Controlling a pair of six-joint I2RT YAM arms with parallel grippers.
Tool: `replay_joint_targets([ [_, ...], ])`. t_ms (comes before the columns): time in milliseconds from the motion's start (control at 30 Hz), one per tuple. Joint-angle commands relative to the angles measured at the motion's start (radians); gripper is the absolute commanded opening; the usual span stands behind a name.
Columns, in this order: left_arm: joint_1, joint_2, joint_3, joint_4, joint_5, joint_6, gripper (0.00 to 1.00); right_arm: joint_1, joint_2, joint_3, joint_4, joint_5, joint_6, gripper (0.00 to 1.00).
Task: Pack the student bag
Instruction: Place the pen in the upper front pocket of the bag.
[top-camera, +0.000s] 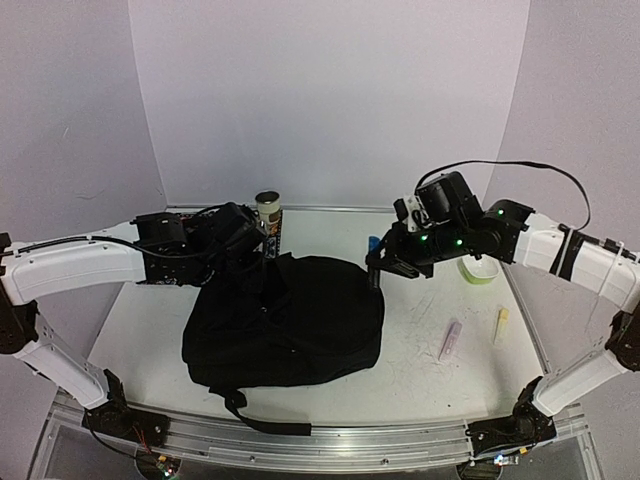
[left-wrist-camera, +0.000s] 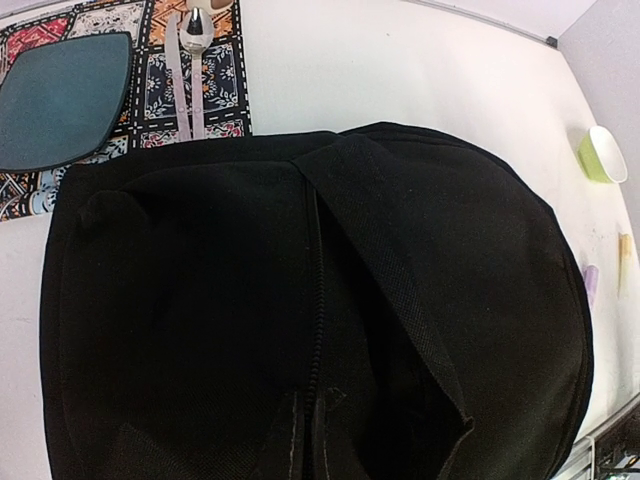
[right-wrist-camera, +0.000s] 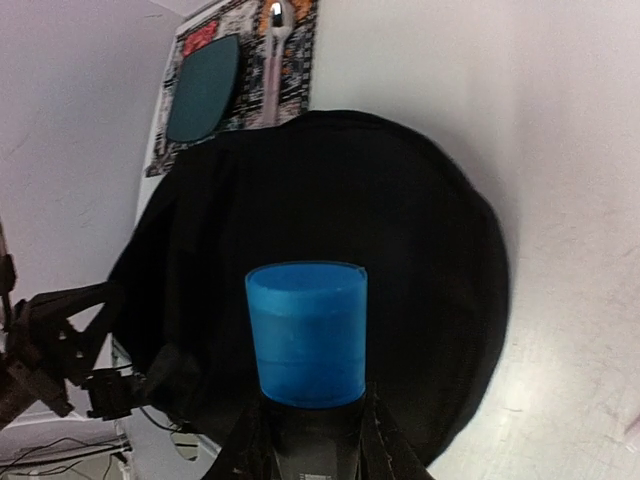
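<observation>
Slim blue-topped object sits clamped in the right gripper (right-wrist-camera: 308, 425) above the black student bag (top-camera: 285, 320), lying mid-way across the table (top-camera: 430, 380), while the left gripper (top-camera: 245, 262) is closed tight at its far edge.

Bare table (top-camera: 440, 388) lies open at five o'clock of the backpack (top-camera: 300, 320); a can (top-camera: 268, 210) and placemat (left-wrist-camera: 225, 70) crowd its eleven o'clock edge.
</observation>
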Motion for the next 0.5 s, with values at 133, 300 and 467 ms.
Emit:
replay_joint_targets([
  [133, 0.008, -0.066, -0.025, 0.092, 0.021, -0.036, 0.0, 0.103, 0.171, 0.099, 0.374, -0.102, 0.203, 0.0],
  [300, 0.008, -0.085, -0.04, 0.097, 0.02, -0.049, 0.0, 0.152, 0.314, 0.197, 0.49, -0.122, 0.274, 0.0],
  [467, 0.007, -0.099, -0.042, 0.1, 0.015, -0.054, 0.0, 0.188, 0.447, 0.291, 0.519, -0.131, 0.305, 0.0],
])
